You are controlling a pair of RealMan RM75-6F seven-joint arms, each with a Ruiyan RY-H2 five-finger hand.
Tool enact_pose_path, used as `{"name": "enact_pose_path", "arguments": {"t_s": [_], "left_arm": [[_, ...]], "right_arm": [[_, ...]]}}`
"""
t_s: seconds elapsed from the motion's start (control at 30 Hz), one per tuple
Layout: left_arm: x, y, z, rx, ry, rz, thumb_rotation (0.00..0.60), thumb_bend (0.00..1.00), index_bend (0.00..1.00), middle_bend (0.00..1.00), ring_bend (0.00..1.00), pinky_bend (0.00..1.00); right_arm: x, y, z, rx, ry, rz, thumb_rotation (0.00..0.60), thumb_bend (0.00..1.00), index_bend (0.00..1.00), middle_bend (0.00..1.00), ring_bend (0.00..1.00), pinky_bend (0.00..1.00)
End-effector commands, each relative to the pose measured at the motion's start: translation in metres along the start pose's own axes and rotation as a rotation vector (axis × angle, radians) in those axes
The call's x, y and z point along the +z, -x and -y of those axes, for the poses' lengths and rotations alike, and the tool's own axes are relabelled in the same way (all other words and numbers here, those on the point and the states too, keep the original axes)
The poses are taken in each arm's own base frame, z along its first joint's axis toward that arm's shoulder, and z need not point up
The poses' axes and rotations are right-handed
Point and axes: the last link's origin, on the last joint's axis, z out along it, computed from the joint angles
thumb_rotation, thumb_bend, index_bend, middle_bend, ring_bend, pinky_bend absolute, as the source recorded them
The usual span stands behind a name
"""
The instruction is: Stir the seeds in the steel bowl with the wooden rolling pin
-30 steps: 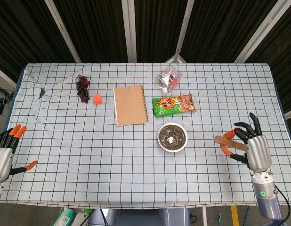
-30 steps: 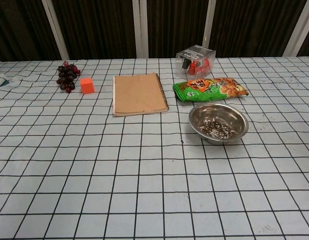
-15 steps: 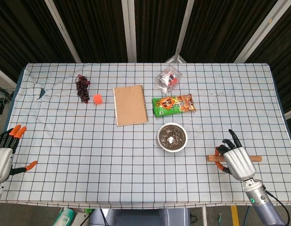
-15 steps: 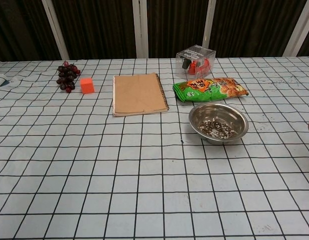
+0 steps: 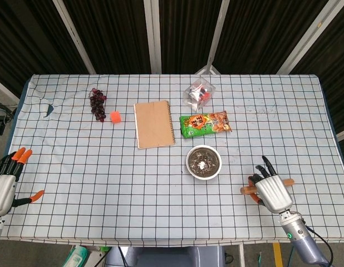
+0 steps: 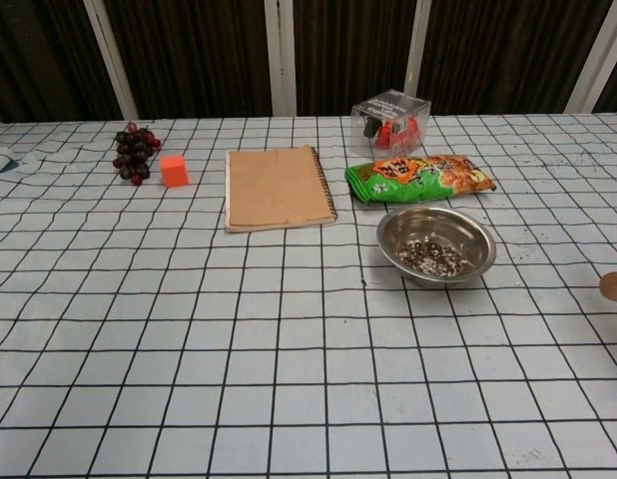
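The right hand [image 5: 270, 191] grips the rigid, light wooden rolling pin [image 5: 287, 181] mid-length near the table's front-right corner, beside the round steel bowl [image 5: 204, 162].

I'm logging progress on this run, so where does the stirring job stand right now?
Late. The right hand holds the wooden rolling pin, whose ends stick out on both sides of it, so pickup looks done. The pin is right of the steel bowl, not over it. The seeds lie in the bowl. Still left: setting the pin down on the table and letting go. The left hand is open at the table's left edge.
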Motion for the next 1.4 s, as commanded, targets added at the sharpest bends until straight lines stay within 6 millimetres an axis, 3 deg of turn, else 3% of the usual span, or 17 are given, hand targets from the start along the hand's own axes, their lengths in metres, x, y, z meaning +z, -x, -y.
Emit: {"name": "enact_pose_path", "arguments": {"t_s": [0.03,0.6,0.87,1.2,1.4], "left_arm": [[0.000,0.000,0.000,0.000,0.000,-0.001,0.600,0.02,0.00,0.00,0.00,0.00],[0.000,0.000,0.000,0.002,0.001,-0.001,0.600,0.02,0.00,0.00,0.00,0.00],[-0.001,-0.001,0.000,0.001,0.003,-0.003,0.600,0.02,0.00,0.00,0.00,0.00],[-0.002,-0.002,0.002,0.078,0.023,-0.023,0.600,0.02,0.00,0.00,0.00,0.00],[-0.001,-0.002,0.003,0.091,0.019,-0.026,0.600,0.02,0.00,0.00,0.00,0.00]], "right_arm": [[-0.001,0.003,0.001,-0.013,0.025,0.024,0.600,0.58,0.56,0.54,0.19,0.00],[-0.003,-0.004,0.008,-0.048,0.058,-0.006,0.600,0.47,0.34,0.36,0.07,0.00],[-0.009,-0.015,0.000,-0.043,0.119,-0.019,0.600,0.43,0.25,0.27,0.00,0.00],[-0.028,-0.054,-0.034,-0.028,0.299,-0.113,0.600,0.43,0.04,0.01,0.00,0.00],[-0.051,-0.066,-0.050,0.096,0.387,-0.132,0.600,0.43,0.00,0.00,0.00,0.00]]}}
